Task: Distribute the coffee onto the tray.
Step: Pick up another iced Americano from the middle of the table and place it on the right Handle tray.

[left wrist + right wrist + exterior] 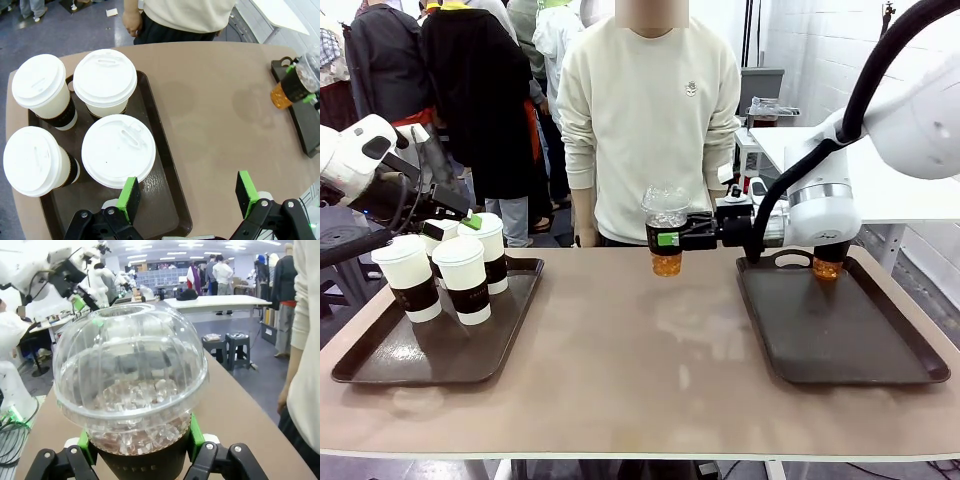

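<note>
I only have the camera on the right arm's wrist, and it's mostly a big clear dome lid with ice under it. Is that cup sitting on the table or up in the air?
Observer: Up in the air. The right hand holds the iced cup by its dark sleeve above bare table, between the two trays.
Operator: Is anything on the tray nearest it?
Observer: Yes, a second amber drink stands at the far end of the right tray, partly behind the arm.
Operator: And the other arm?
Observer: The left hand is open, hovering over the left tray, which carries four white lidded cups.
</note>
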You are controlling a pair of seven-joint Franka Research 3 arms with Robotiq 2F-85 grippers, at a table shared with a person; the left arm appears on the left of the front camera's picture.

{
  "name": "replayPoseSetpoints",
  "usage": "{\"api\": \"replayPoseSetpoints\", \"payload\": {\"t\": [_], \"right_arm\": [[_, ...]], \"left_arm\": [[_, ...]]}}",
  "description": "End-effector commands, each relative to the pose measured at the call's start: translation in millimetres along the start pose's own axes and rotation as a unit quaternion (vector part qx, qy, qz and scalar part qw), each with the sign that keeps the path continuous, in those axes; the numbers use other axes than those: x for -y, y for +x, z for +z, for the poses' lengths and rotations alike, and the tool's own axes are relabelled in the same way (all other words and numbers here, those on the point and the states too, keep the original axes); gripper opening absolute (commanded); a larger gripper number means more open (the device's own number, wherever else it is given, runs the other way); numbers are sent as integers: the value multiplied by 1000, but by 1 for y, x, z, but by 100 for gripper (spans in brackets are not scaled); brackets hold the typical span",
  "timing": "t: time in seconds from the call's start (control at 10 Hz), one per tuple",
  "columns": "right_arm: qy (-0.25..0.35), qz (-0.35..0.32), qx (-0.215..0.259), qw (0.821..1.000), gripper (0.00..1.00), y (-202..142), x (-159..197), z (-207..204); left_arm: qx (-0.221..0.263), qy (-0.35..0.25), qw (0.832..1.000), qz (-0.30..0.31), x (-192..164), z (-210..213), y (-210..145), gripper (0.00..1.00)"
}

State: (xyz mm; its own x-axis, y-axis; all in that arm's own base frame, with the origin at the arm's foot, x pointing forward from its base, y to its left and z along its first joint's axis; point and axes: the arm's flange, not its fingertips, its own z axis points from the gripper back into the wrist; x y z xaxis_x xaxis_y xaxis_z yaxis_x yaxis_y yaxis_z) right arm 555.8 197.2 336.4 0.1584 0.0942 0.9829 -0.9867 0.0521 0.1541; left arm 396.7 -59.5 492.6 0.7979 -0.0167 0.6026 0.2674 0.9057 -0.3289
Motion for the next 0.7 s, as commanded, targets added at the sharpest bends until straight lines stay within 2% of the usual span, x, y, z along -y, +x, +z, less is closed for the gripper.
{"api": "replayPoseSetpoints", "payload": {"t": [0.0, 0.2, 0.3, 0.6], "right_arm": [[11, 21, 3, 1000, 81, 7, -24, 9], [10, 22, 9, 1000, 81, 9, -31, 14], [2, 9, -8, 1000, 81, 3, -21, 9], [2, 9, -8, 1000, 81, 3, -21, 9]], "left_arm": [[2, -1, 1000, 5, -1, 0, -1, 100], [2, -1, 1000, 5, -1, 0, -1, 100], [2, -1, 1000, 5, -1, 0, -1, 100], [2, -1, 1000, 5, -1, 0, -1, 100]]}}
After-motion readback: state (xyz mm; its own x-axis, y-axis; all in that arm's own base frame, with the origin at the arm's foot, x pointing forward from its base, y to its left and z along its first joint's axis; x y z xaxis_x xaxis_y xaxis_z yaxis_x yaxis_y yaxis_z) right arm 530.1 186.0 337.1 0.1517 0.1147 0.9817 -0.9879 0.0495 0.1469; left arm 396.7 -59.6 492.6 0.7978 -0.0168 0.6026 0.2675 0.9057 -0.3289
